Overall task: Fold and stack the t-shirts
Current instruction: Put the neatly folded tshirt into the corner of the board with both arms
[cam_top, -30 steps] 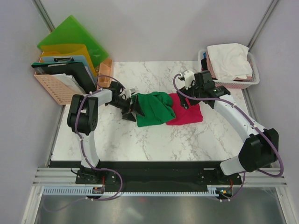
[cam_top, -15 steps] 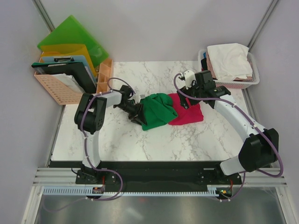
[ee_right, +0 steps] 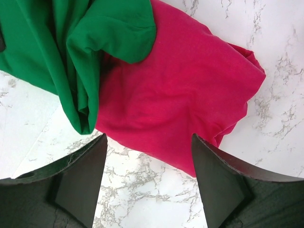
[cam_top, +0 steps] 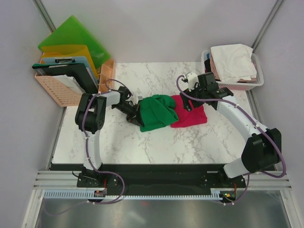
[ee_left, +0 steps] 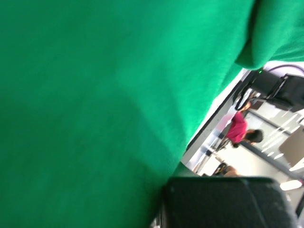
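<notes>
A deep green t-shirt lies bunched mid-table, its right side overlapping a folded magenta-red t-shirt. My left gripper is at the green shirt's left edge and is shut on that cloth. Green fabric fills the left wrist view down to one dark finger. My right gripper hovers over the red shirt's far edge. In the right wrist view it stands open over the marble with nothing in it. The red shirt and a green fold lie just past its fingertips.
A white basket at the back right holds white and pale pink cloth. At the back left stand a peach crate of folders, a green folder and a small orange organiser. Bare marble table lies in front.
My left gripper has gone from open to shut on the green shirt's left edge. The right arm has stayed put.
</notes>
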`<state>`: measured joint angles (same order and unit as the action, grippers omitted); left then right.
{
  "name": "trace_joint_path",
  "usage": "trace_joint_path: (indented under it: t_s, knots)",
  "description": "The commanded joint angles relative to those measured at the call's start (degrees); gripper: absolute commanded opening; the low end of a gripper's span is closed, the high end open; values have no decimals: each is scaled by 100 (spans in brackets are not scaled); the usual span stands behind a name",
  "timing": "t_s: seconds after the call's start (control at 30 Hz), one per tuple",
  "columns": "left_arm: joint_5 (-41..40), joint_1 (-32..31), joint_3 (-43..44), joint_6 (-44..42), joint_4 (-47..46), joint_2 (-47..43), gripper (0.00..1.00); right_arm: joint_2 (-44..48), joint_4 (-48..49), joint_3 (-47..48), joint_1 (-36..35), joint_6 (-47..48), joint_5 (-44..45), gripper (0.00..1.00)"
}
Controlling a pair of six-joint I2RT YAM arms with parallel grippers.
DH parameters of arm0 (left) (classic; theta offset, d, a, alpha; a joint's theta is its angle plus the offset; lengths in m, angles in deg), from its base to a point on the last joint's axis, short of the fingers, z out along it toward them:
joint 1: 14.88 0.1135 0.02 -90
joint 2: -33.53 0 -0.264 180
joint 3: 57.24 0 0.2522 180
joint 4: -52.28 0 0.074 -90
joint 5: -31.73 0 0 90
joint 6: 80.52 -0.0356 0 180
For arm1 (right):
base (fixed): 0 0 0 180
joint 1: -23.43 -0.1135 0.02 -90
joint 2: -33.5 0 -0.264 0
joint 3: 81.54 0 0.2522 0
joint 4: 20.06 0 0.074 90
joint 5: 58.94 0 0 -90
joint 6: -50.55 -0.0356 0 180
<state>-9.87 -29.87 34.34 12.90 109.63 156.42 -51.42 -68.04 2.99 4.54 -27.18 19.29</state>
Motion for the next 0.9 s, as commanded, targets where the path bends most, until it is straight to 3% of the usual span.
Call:
trace_joint_path:
  t_s: [0.0, 0.27, 0.6, 0.87]
  knots:
    - [10, 416, 137, -333, 193, 60, 2, 90, 170, -36, 26, -32, -80, 78]
    - [187, 1014, -118, -667, 316, -248, 2, -68, 240, -185, 26, -129, -650, 76]
    - [293, 1190, -338, -825, 457, -362, 2, -1297, 398, 104, 26, -401, -2794, 71]
    - [301, 1322, -452, -931, 527, -389, 2, -1640, 583, 788, -9, -515, -2752, 68]
